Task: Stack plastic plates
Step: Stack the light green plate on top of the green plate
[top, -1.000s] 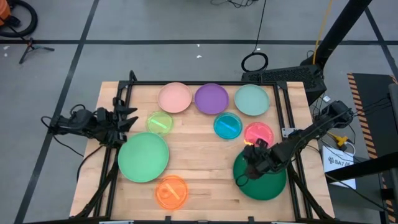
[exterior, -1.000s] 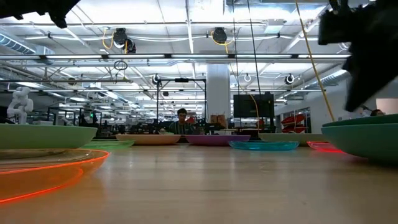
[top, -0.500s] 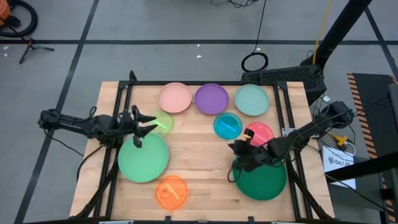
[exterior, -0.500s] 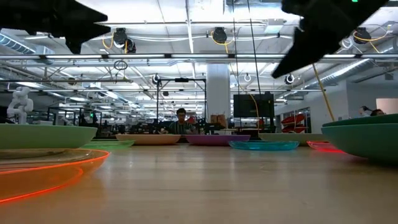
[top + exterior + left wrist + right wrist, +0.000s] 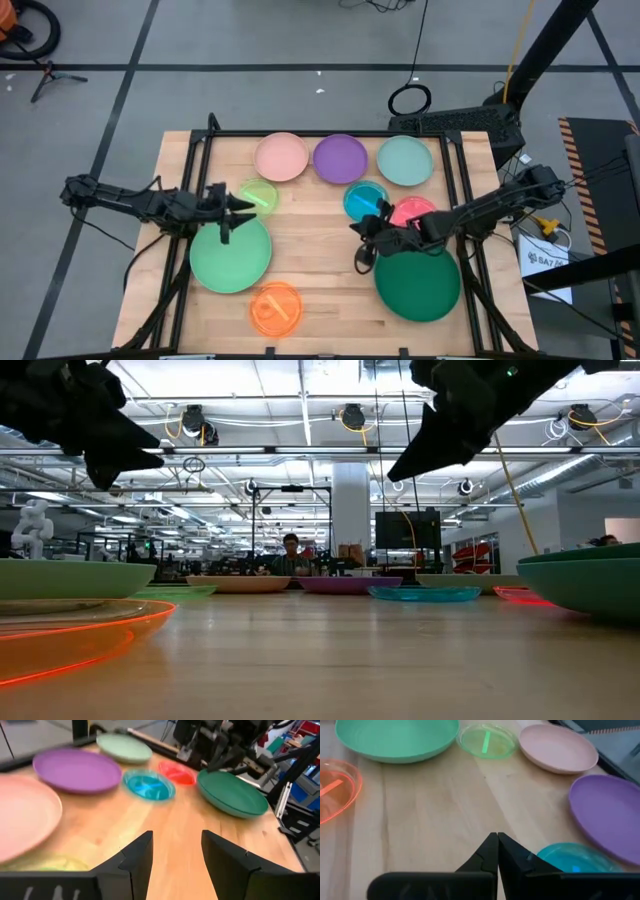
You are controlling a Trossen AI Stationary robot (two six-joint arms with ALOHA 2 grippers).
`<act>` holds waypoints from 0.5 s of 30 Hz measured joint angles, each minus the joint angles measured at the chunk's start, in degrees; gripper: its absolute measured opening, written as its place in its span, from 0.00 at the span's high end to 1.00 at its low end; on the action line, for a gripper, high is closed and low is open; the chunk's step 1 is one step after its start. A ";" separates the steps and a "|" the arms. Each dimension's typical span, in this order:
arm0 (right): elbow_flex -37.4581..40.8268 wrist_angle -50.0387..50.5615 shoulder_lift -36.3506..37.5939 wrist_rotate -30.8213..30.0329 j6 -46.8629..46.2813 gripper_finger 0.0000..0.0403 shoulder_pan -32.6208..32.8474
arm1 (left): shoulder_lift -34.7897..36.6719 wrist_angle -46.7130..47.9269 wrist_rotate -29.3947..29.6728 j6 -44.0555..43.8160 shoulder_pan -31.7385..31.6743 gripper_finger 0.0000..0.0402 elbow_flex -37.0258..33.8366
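Observation:
Nine plates lie flat on the wooden table. Pink, purple and mint plates line the far side. Small yellow-green, blue and red plates sit mid-table. The large light green plate, the large teal plate and the small orange plate are nearer. My left gripper hangs open in the air over the light green plate's far rim, beside the yellow-green plate. My right gripper is shut and empty, raised just near of the blue plate.
A black frame runs along the table's far, left and right edges. Bare wood lies between the two large plates. In the low view a person sits in the room beyond the table.
My left gripper has reached from the table's left edge toward the right, ending over the light green plate's far rim. My right gripper has risen off the teal plate's far rim and moved left and toward the far side, toward the blue plate. No plate has moved.

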State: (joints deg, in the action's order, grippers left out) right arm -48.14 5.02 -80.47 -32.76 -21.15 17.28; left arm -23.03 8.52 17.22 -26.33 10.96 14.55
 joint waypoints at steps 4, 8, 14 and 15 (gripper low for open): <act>0.00 0.71 0.29 0.02 3.38 1.00 -1.41 | -1.04 -0.57 -2.28 -2.63 0.04 0.57 0.00; 0.00 2.46 0.33 0.36 5.46 1.00 -3.02 | -3.40 -1.17 -2.73 -4.17 0.04 0.57 0.00; 0.00 6.89 0.33 3.04 6.04 1.00 -6.32 | -10.25 -9.41 -5.31 -4.79 0.04 0.57 0.00; 0.00 7.81 0.33 3.05 6.33 1.00 -6.84 | -11.31 -10.11 -5.62 -4.47 0.04 0.57 0.00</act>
State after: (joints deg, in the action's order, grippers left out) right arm -48.14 12.83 -80.14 -29.71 -14.82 10.45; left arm -34.33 -1.59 11.61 -30.80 11.00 14.55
